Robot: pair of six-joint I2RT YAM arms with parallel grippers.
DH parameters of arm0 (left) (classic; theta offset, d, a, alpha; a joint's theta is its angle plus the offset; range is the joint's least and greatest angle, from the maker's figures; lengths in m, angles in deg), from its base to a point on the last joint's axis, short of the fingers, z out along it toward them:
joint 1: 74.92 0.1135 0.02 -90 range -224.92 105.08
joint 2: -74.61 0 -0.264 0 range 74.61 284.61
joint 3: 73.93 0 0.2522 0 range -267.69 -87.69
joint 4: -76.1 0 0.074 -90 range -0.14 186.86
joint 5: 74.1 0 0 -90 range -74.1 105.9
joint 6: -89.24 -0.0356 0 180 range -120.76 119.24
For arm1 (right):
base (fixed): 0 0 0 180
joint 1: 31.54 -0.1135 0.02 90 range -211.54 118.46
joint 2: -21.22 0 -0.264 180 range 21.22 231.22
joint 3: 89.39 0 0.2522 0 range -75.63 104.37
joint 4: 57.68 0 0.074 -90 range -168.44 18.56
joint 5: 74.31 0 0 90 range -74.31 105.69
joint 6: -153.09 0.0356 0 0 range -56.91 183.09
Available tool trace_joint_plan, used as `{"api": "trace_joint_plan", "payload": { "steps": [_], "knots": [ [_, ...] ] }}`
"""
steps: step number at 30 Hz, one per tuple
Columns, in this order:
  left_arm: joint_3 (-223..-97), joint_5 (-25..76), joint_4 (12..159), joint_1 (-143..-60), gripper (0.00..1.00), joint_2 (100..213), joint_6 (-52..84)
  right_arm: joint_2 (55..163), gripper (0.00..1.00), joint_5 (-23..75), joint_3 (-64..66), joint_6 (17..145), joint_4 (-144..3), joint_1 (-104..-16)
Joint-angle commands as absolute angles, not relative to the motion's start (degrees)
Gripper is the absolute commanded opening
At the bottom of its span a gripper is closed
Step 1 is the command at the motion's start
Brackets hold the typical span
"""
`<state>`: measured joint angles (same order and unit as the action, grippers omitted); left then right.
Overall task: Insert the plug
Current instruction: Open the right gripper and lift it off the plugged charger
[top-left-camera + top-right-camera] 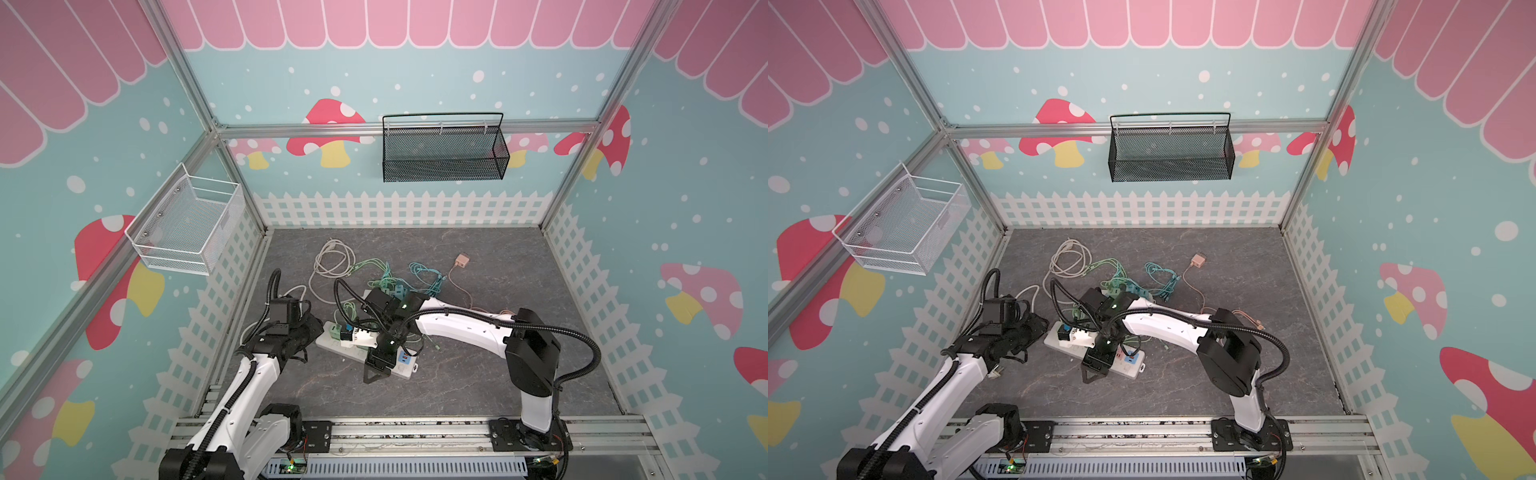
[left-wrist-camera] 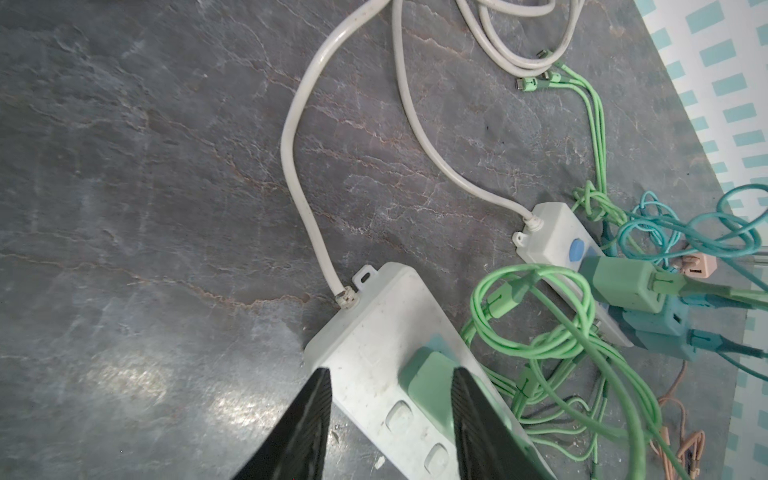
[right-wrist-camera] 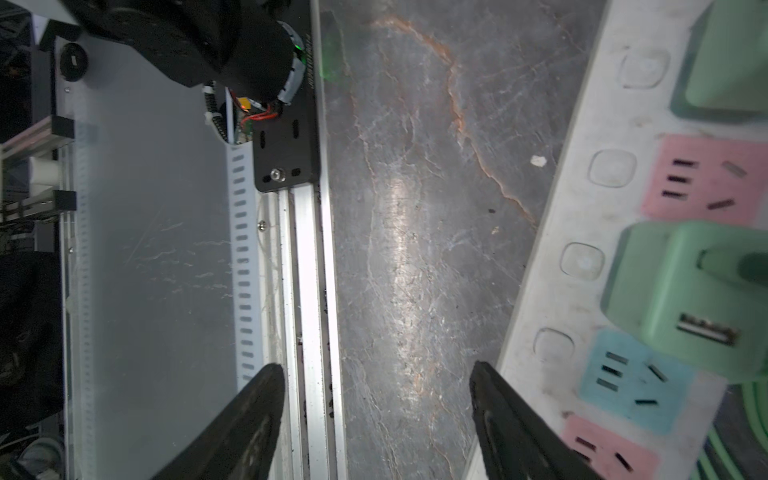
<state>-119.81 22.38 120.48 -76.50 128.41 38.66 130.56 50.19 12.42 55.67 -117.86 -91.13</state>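
tools, jaws apart on both: left tool (image 2: 389, 370) spans strip (image 2: 374, 332) end, green plug (image 2: 426, 386) within the gap; right tool (image 3: 376, 365) beside strip, over counter (image 3: 415, 208).

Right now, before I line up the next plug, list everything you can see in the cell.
Near power strip: one, white, centre front, by the grippers.
Far power strip: one, white, behind it.
Green adapters: at least three; two on the near strip, one on the far.
Teal adapters: two, on the far strip.
White cords: two, looping back from the strips.
Green cables: several, tangled between the strips.
Teal cable: one bundle, back centre.
Tan adapter: one, with cable, back right.
White basket: one, left wall.
Black basket: one, back wall.
Left gripper: black, open over the near strip's cord end.
Right gripper: black, open beside that strip.
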Motion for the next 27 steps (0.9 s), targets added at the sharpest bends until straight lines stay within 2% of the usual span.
{"api": "trace_joint_plan", "payload": {
  "steps": [1,4,8,12,18,21,27],
  "knots": [
    [-121.62,23.36,122.00,-75.77,0.48,127.22,37.62,126.17,0.74,60.53,11.59,50.80,-116.46,-90.24],
    [-122.35,23.80,122.86,-75.54,0.49,126.61,36.92,121.07,0.74,63.48,10.17,52.59,-111.18,-87.70],
    [-123.26,24.65,123.57,-75.42,0.52,125.78,35.20,116.29,0.76,55.01,8.24,62.77,-103.03,-78.78],
    [-123.59,26.26,123.44,-75.43,0.57,124.99,34.58,116.75,0.75,48.38,7.57,71.12,-101.21,-67.94],
    [-124.16,31.08,122.89,-75.27,0.69,123.86,33.97,116.16,0.77,31.78,4.75,81.25,-95.96,-58.74],
    [-124.64,33.16,122.65,-75.35,0.77,122.57,33.39,116.86,0.77,26.10,2.33,84.52,-92.36,-54.81],
    [-125.11,36.00,122.32,-75.34,0.85,119.20,32.23,122.58,0.79,19.48,0.68,89.88,-86.44,-48.60]
  ]
}}
